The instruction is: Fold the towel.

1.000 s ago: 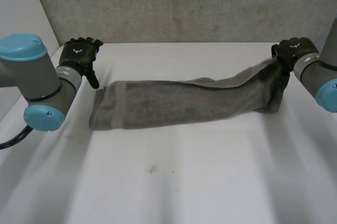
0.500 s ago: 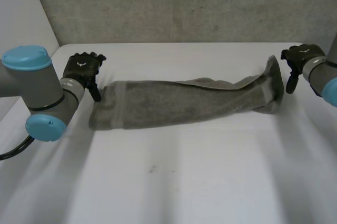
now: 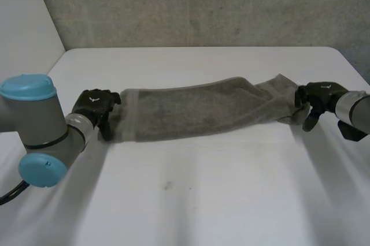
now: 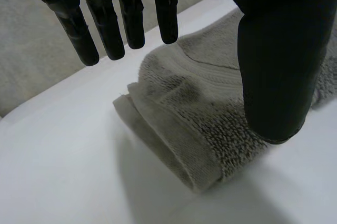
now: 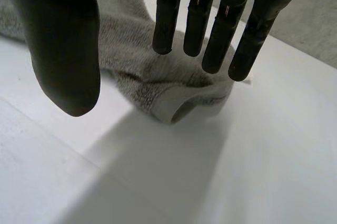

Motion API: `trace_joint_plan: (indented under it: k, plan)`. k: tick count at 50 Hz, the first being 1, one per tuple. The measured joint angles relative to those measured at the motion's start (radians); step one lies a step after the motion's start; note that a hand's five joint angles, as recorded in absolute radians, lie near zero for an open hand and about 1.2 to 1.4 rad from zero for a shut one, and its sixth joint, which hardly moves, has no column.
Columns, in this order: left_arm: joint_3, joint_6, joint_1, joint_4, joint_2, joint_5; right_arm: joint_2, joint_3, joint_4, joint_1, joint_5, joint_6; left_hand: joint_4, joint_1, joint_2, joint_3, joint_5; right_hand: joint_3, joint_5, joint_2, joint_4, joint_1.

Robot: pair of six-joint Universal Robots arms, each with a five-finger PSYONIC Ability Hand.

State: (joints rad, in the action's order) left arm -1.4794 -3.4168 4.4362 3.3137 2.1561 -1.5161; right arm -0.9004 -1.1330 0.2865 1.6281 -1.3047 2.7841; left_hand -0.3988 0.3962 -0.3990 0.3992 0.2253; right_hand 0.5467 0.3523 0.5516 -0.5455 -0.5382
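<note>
A white table (image 3: 191,200) stands before a grey wall (image 3: 202,3). The fingers (image 4: 105,24) of the left hand (image 3: 95,104) hang straight, spread well apart from the thumb (image 4: 274,66) and holding nothing, over the folded left end of the towel (image 4: 195,113). The fingers (image 5: 221,29) of the right hand (image 3: 318,96) are likewise straight and empty, apart from the thumb (image 5: 66,50), above the towel's bunched right end. Between the two hands the towel lies as a long grey strip across the table's middle.
</note>
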Motion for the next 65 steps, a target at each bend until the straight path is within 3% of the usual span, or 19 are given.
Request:
trace_joint_plan:
  k: [10, 25, 30, 34, 39, 48, 55, 65]
  plan:
    - [0.008, -0.058, 0.0, 0.035, 0.053, 0.017, 0.079, -0.034, -0.166, 0.001, -0.012, 0.004, -0.097, 0.1, -0.097, 0.097, 0.097, 0.11, 0.134, 0.089, -0.11, -0.12]
    - [0.01, -0.069, -0.001, 0.072, 0.084, 0.017, 0.141, -0.022, -0.248, 0.004, -0.031, -0.003, -0.192, 0.193, -0.192, 0.191, 0.189, 0.114, 0.138, 0.097, -0.117, -0.126]
    - [0.009, -0.069, -0.001, 0.073, 0.09, 0.017, 0.152, -0.023, -0.288, 0.008, -0.032, -0.006, -0.338, 0.341, -0.339, 0.338, 0.335, 0.341, 0.365, 0.339, -0.343, -0.353]
    - [0.012, -0.069, -0.001, 0.08, 0.099, 0.015, 0.158, -0.027, -0.337, 0.011, -0.042, -0.015, -0.57, 0.57, -0.574, 0.573, 0.565, 0.719, 0.75, 0.716, -0.728, -0.749]
    - [0.011, -0.069, -0.001, 0.097, 0.104, 0.012, 0.158, -0.03, -0.367, 0.012, -0.071, -0.025, -0.775, 0.748, -0.775, 0.77, 0.759, 0.779, 0.792, 0.747, -0.794, -0.772]
    - [-0.007, -0.07, 0.005, 0.098, 0.081, 0.006, 0.113, -0.06, -0.337, 0.002, -0.093, -0.084, -0.816, 0.77, -0.815, 0.81, 0.79, 0.779, 0.792, 0.747, -0.794, -0.772]
    - [-0.051, -0.07, 0.026, 0.094, 0.022, 0.008, 0.047, -0.144, -0.297, -0.026, -0.051, -0.183, -0.817, 0.772, -0.817, 0.812, 0.793, 0.779, 0.792, 0.747, -0.794, -0.772]
    - [-0.187, -0.078, 0.042, 0.104, -0.101, 0.015, -0.11, -0.358, -0.268, -0.078, 0.116, -0.319, -0.818, 0.776, -0.817, 0.813, 0.794, 0.779, 0.792, 0.749, -0.794, -0.772]
